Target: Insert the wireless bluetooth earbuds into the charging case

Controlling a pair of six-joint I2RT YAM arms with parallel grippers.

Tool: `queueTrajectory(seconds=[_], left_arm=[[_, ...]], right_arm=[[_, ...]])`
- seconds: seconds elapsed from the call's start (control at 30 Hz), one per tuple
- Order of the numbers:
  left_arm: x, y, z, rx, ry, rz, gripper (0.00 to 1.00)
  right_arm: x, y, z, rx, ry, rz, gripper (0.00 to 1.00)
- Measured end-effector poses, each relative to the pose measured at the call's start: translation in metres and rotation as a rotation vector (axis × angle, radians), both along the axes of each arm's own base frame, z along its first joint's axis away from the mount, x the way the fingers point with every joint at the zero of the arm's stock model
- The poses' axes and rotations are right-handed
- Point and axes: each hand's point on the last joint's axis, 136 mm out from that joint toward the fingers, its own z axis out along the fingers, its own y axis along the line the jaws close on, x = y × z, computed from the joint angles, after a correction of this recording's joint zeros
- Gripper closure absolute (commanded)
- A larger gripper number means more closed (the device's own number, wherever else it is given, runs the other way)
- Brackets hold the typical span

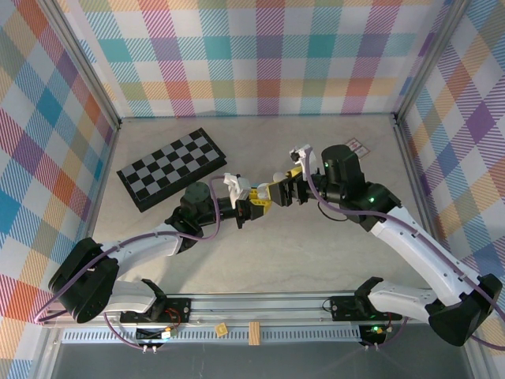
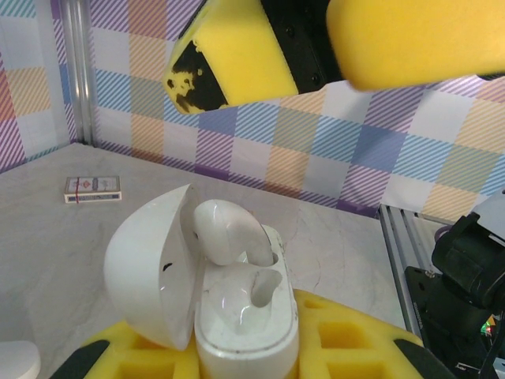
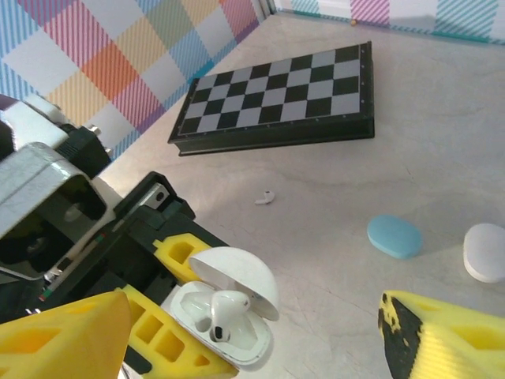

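Bench [image 1: 316, 253], top view: chessboard [image 1: 172, 167] back left. Left gripper [image 1: 254, 202] jaws clamped on open white charging case [image 2: 245, 316]. Right gripper [image 1: 282, 191] jaws wide apart close by, holding nothing. Right wrist adds blue case [image 3: 394, 235], white case [image 3: 485, 251] and loose earbud [image 3: 264, 197] on bench near chessboard. Left wrist adds card pack [image 2: 93, 188], print unreadable, and second earbud [image 2: 229, 233] seated in charging case.
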Motion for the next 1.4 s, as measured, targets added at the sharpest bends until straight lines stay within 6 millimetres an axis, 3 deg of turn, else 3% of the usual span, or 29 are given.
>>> queueTrajectory(seconds=[0.5, 1.17, 1.4], left_arm=[[-0.004, 0.002, 0.005, -0.009, -0.01, -0.009, 0.95], [-0.004, 0.002, 0.004, -0.008, -0.01, -0.01, 0.95], [-0.002, 0.005, -0.002, 0.009, -0.059, 0.019, 0.95]], right_arm=[[0.004, 0.0, -0.028, -0.075, 0.062, -0.007, 0.23], [0.003, 0.002, -0.028, -0.06, 0.08, -0.001, 0.19], [-0.002, -0.002, -0.013, -0.019, 0.047, -0.008, 0.18]])
